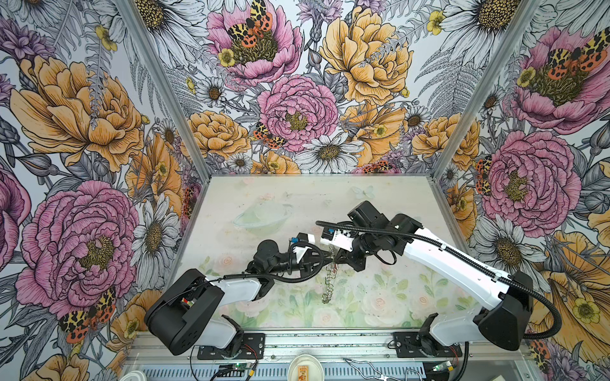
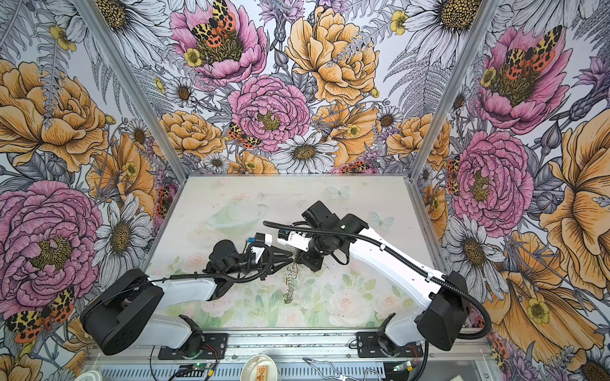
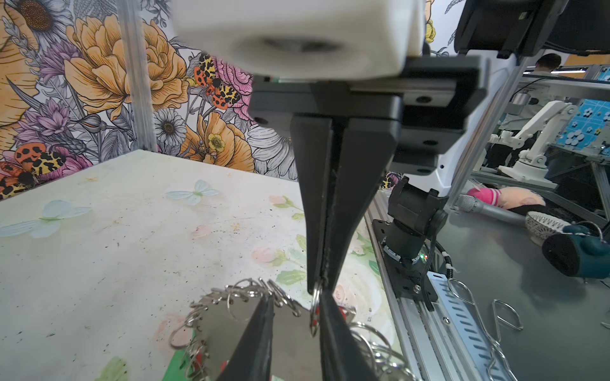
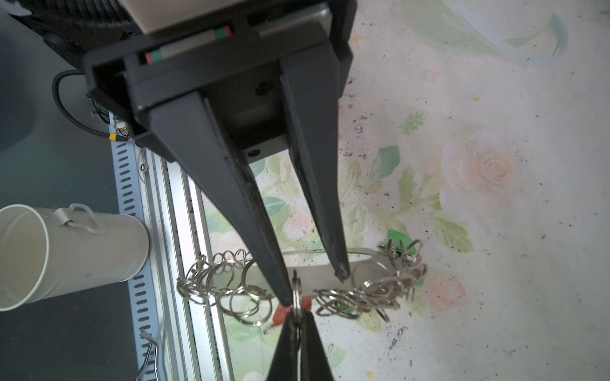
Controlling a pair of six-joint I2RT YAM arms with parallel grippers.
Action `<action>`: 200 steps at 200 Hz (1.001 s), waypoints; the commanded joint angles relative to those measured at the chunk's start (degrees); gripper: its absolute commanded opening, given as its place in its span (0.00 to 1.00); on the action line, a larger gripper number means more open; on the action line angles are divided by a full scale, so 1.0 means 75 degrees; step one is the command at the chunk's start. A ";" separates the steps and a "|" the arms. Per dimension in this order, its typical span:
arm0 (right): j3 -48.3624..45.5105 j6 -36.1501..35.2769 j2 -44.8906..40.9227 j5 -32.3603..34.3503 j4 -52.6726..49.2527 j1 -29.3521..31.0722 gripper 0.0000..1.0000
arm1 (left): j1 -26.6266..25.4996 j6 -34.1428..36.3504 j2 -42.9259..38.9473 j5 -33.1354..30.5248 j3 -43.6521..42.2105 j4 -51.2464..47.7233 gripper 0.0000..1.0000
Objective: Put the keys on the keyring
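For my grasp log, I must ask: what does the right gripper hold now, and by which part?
The right gripper is shut on the keyring, pinching one small split ring on its outer edge.

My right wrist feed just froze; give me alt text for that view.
The right pincer grips the flat grey keyring, its edge fringed with silver split rings, over the floral table. The left pincer is open next to one split ring beside a red-capped key.
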 commanded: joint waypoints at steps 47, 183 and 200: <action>0.0310 -0.0147 0.0074 -0.0252 0.0145 0.0045 0.00 | -0.0103 -0.0218 0.0094 0.0383 0.0189 0.0418 0.11; -0.0298 0.0576 -0.0418 0.0428 0.0499 -0.0344 0.18 | -0.0112 -0.0892 0.0313 -0.0317 -0.0077 0.1895 0.00; -0.0379 0.0617 -0.0500 0.0319 0.0611 -0.0363 0.18 | -0.0118 -0.0916 0.0342 -0.0243 -0.0051 0.1915 0.00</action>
